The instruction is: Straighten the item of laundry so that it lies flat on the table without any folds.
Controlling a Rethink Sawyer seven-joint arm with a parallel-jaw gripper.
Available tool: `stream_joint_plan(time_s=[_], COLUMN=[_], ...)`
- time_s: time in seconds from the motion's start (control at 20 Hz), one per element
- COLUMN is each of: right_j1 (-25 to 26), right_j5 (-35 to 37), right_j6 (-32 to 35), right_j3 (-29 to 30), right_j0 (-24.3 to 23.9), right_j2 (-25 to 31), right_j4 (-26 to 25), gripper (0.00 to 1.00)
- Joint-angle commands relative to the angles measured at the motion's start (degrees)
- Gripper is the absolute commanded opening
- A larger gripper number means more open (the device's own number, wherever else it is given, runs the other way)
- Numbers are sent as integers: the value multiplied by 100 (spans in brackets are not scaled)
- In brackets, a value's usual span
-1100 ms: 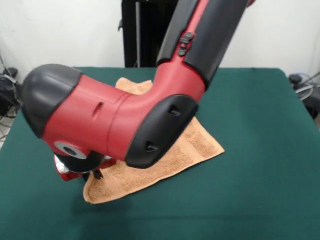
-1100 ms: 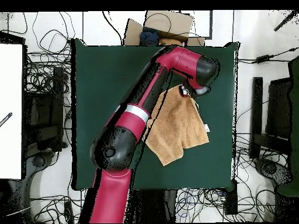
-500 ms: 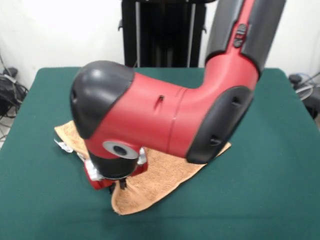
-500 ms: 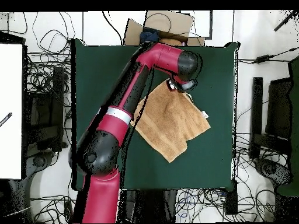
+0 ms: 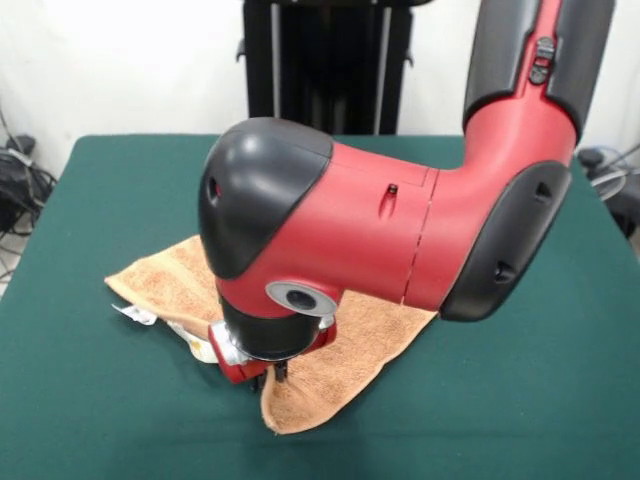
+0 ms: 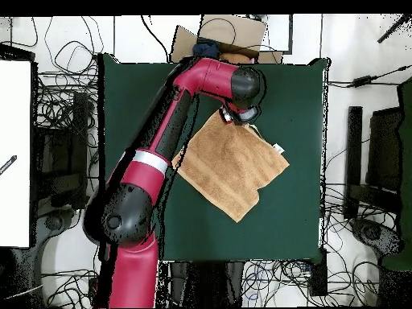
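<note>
Overhead view shows the light orange-tan terry-cloth hand towel point(image 6: 232, 163) lying on the large rectangular table with its dark green felt-like top point(image 6: 298, 96), turned like a diamond so that its corners point toward the table's edges. It sits in the table's right half, about midway between the far side and the near one, and one lower edge has a notch where the cloth looks doubled over. A small white tag point(image 6: 278, 148) juts from the towel's right corner. The red and black robot arm point(image 6: 157, 153) runs from the near left up across the table, its bulky wrist bending over the towel's far corner, where the gripper point(image 6: 239, 117) comes down. From the front view, the wrist fills the middle of the picture, and the gripper point(image 5: 262, 369) shows only as a red base with dark tips beneath it, resting at or on the towel point(image 5: 345, 365) near its nearest corner; whether those tips are clamped on the cloth or released I cannot tell. The tag point(image 5: 134, 313) lies flat on the green top point(image 5: 520, 410) just beside the towel's left corner.
</note>
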Motion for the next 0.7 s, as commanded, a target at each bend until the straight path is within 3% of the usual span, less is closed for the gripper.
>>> stream_joint_plan(time_s=[0.05, 0.7], right_j1=[-75, -86], right_j5=[-155, -285], right_j6=[1472, 1269], right_j3=[31, 20], right_j0=[113, 219], right_j2=[-152, -137], right_j4=[37, -3], gripper=[0, 0])
